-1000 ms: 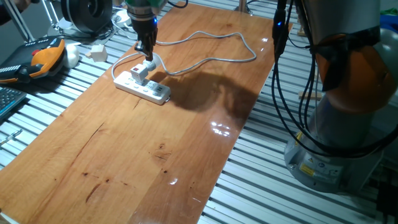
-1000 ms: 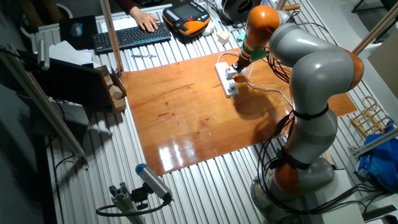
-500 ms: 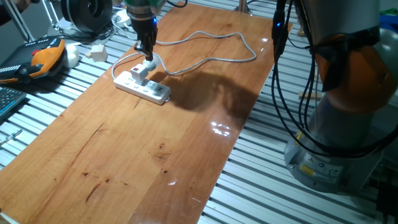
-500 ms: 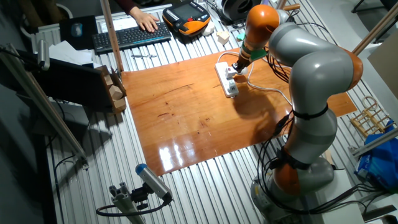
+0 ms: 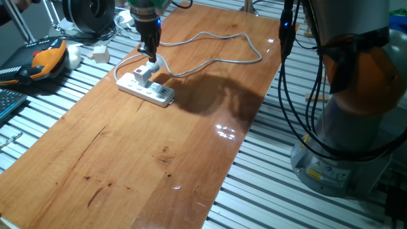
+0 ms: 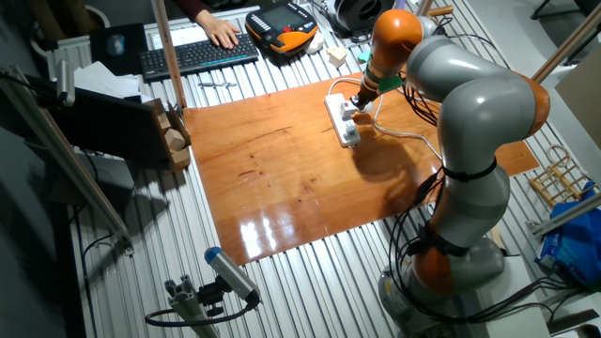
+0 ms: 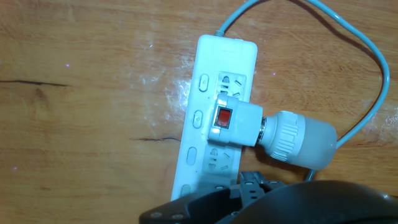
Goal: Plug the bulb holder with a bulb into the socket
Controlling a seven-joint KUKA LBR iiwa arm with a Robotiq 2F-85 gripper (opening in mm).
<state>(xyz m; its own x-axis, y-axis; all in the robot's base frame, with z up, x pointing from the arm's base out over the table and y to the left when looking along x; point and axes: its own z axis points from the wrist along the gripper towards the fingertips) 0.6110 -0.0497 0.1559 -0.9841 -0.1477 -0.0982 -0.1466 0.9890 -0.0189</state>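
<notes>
The socket (image 5: pixel 145 87) is a long white power strip with a grey cable (image 5: pixel 210 37), lying at the far left of the wooden table. The bulb holder with a bulb (image 5: pixel 145 72) sits plugged into a middle outlet. In the hand view its red switch faces up on the holder (image 7: pixel 233 123) and the white bulb (image 7: pixel 305 141) points right, off the strip (image 7: pixel 214 68). My gripper (image 5: pixel 151 57) hangs just above the bulb end, its fingers shut and holding nothing. It also shows in the other fixed view (image 6: pixel 361 94).
An orange teach pendant (image 5: pixel 44 58) and small white blocks (image 5: pixel 98 53) lie on the slatted bench left of the table (image 5: pixel 159 152). A keyboard (image 6: pixel 197 54) with a person's hand on it is at the far side. The arm's base (image 5: pixel 346 146) stands to the right.
</notes>
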